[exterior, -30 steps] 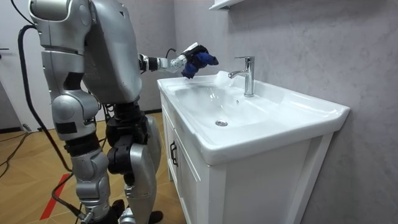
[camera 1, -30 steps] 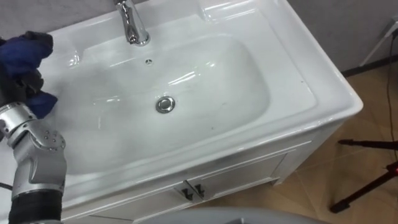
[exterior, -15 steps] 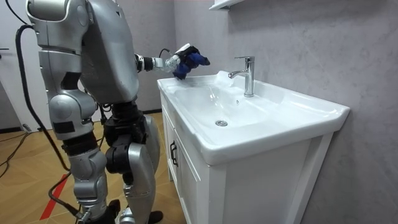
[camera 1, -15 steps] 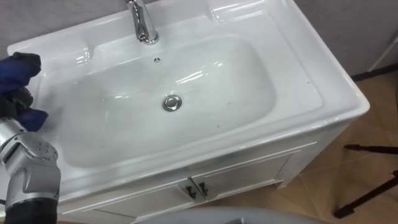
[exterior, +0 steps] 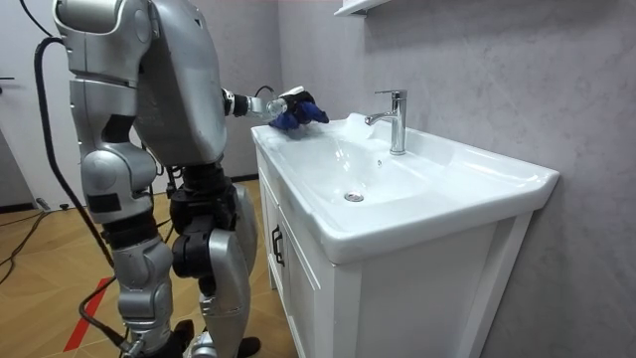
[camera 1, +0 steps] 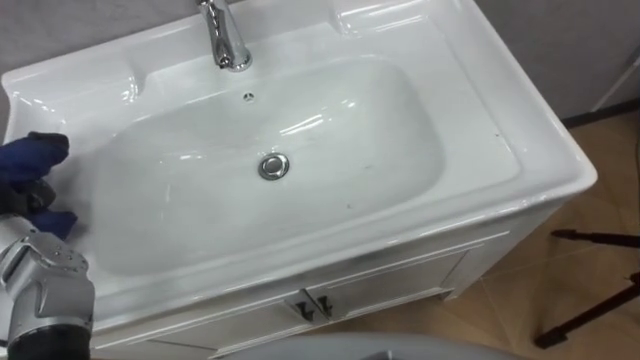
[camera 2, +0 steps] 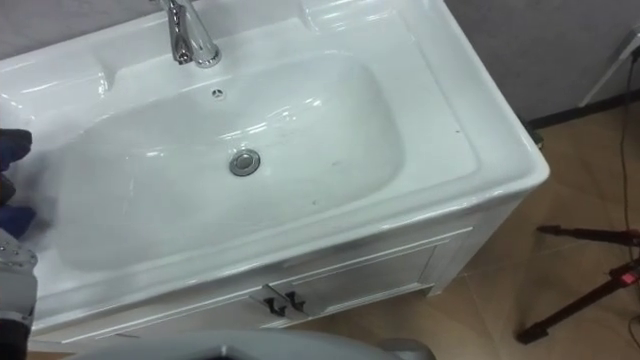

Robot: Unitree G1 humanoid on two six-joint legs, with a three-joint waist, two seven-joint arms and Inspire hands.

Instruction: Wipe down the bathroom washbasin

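Our left hand point(camera 1: 36, 193) is clenched round a bunched blue cloth point(camera 1: 30, 155), right at the left rim of the basin point(camera 1: 480, 150). We'd say keep the wad pressed flat and sweep down toward the drain point(camera 1: 273, 166). The basin's long axis runs from left edge to right edge, with the tap point(camera 1: 222, 35) at the back.

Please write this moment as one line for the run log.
left hand: fingers shut on dark blue cloth | place: left rim of white ceramic basin
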